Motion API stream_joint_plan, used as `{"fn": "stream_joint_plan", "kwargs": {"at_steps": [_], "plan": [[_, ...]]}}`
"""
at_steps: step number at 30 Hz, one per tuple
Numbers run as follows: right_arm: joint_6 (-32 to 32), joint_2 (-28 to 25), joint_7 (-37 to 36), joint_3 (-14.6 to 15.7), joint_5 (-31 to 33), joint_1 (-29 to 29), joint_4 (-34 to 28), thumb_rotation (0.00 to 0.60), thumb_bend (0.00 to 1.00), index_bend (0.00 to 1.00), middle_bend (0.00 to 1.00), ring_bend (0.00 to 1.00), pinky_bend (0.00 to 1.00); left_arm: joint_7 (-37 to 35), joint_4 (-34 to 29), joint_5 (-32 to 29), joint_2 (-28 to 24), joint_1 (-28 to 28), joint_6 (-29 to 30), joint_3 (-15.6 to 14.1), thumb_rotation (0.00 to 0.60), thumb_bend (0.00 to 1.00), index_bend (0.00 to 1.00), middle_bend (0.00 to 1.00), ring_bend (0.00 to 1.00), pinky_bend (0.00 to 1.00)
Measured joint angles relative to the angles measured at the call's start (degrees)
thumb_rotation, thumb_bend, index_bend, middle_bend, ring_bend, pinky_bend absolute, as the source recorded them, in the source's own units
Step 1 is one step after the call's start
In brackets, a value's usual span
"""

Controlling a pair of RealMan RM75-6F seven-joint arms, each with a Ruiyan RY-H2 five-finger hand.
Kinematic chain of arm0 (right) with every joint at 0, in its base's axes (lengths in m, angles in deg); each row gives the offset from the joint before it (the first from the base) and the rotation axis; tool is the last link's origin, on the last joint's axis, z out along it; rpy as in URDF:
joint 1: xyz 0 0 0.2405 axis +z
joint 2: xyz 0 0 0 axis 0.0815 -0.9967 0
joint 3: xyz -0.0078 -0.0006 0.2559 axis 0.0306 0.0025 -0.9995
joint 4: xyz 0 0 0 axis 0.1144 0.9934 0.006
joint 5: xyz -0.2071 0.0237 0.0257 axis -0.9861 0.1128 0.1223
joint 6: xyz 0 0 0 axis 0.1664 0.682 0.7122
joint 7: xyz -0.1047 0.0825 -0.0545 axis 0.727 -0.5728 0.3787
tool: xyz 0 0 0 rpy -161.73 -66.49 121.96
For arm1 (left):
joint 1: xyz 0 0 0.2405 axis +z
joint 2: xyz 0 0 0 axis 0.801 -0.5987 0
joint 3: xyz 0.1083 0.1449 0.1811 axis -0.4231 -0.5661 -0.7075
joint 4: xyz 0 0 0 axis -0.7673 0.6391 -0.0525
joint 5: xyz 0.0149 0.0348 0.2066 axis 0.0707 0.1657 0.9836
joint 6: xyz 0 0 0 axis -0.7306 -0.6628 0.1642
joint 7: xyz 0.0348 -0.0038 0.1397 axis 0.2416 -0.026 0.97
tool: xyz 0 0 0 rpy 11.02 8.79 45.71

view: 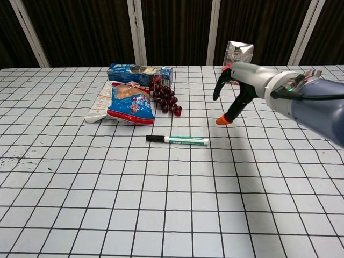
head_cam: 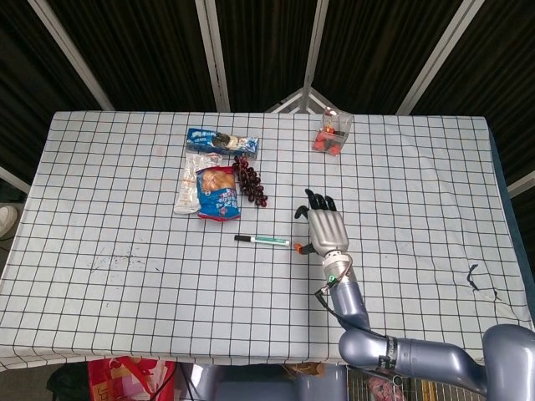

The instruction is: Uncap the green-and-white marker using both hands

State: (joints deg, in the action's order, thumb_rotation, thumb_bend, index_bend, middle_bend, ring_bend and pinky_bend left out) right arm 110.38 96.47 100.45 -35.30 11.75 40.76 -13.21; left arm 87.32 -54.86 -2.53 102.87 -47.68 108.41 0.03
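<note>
The green-and-white marker [head_cam: 263,241] [view: 180,140] lies flat on the checked tablecloth near the table's middle, black cap pointing left. My right hand [head_cam: 324,227] [view: 236,88] hovers just to the right of the marker's white end, above the cloth, fingers spread and holding nothing. Its orange-tipped thumb hangs down close to the marker's end without touching it. My left hand shows in neither view.
A bunch of dark grapes [head_cam: 251,183] [view: 166,98], a blue-and-red snack bag [head_cam: 217,192] [view: 129,105] and a blue packet [head_cam: 221,141] [view: 138,72] lie behind and left of the marker. A clear bag of red items [head_cam: 331,132] [view: 237,63] stands at the back right.
</note>
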Motion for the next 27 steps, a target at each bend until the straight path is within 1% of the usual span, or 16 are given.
{"fn": "stream_joint_plan", "kwargs": {"at_steps": [4,10,21,27], "plan": [[-1.1,2.8,-0.5,0.4,1.1,1.7,4.7,0.600,0.21,0.44,0.02,0.04,0.00,-0.1,1.2,-0.7,0.5,-0.3,-1.1,0.0,0.600,0.50,0.02,0.00,0.00,0.00],[-2.0,6.2,-1.9,1.1,1.6,3.5,9.4,0.600,0.21,0.44,0.02,0.04,0.00,-0.1,2.4,-1.3,1.5,-0.7,-2.1,0.2,0.600,0.50,0.02,0.00,0.00,0.00],[-2.6,10.0,-2.5,1.4,2.4,5.8,14.1,0.600,0.21,0.45,0.02,0.04,0.00,-0.5,4.5,-2.3,2.4,-1.0,-3.5,0.2,0.600,0.50,0.02,0.00,0.00,0.00],[-3.4,11.6,-2.2,1.1,3.3,6.9,16.7,0.600,0.21,0.46,0.02,0.04,0.00,-0.8,5.7,-2.8,3.0,-1.1,-4.2,0.2,0.600,0.50,0.02,0.00,0.00,0.00]]}}
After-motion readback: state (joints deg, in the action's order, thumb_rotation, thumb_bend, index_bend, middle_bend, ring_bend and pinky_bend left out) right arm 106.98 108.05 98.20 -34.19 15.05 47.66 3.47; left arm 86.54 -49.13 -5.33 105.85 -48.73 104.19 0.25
